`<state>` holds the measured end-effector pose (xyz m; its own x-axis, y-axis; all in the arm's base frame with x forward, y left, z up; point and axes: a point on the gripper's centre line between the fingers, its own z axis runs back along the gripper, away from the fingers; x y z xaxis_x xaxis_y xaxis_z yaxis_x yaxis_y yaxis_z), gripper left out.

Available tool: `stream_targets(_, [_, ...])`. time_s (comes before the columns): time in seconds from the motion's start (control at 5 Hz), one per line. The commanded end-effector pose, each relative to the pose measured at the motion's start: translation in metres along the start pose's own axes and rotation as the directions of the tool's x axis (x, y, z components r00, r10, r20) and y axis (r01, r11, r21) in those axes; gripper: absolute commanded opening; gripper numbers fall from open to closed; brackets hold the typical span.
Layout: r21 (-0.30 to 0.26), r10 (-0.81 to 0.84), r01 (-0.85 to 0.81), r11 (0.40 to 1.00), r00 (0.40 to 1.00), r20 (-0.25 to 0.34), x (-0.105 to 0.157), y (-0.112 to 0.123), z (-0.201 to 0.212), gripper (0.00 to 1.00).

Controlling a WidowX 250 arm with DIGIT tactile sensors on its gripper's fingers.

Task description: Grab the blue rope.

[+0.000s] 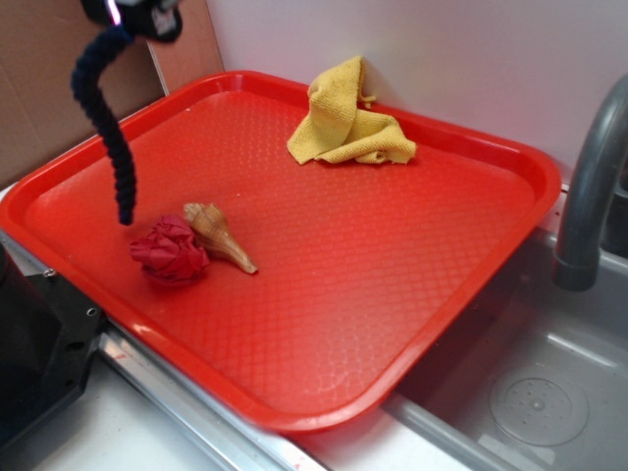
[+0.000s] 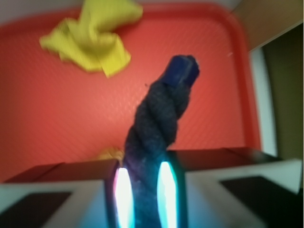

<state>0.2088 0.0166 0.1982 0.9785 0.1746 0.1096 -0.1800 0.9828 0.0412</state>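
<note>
The blue rope point(image 1: 106, 123) is dark navy and twisted. It hangs from my gripper point(image 1: 132, 14) at the top left of the exterior view, its lower end in the air just above the red tray point(image 1: 392, 255). In the wrist view the rope point(image 2: 159, 121) runs up between my two lit fingertips, and the gripper point(image 2: 144, 194) is shut on it. The rope's free end points away toward the tray's far side.
A seashell point(image 1: 218, 234) and a crumpled red cloth point(image 1: 169, 251) lie on the tray's left, below the rope's end. A yellow cloth point(image 1: 348, 123) lies at the tray's back, also in the wrist view point(image 2: 92, 40). A grey faucet point(image 1: 594, 186) and sink basin point(image 1: 530, 392) are at the right.
</note>
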Motion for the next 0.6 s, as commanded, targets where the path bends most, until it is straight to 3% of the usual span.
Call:
stream_targets(0.0, [0.008,0.135,-0.134,0.991,0.991,-0.021,0.034,-0.030,0.083,0.00])
stream_targets(0.2, [-0.082,0.152,-0.152,0.985,0.988,-0.006,0.032,-0.029,0.077,0.00])
stream_targets(0.4, [-0.079,0.135,-0.134,0.988,0.991,0.013,0.031,-0.029,0.068,0.00])
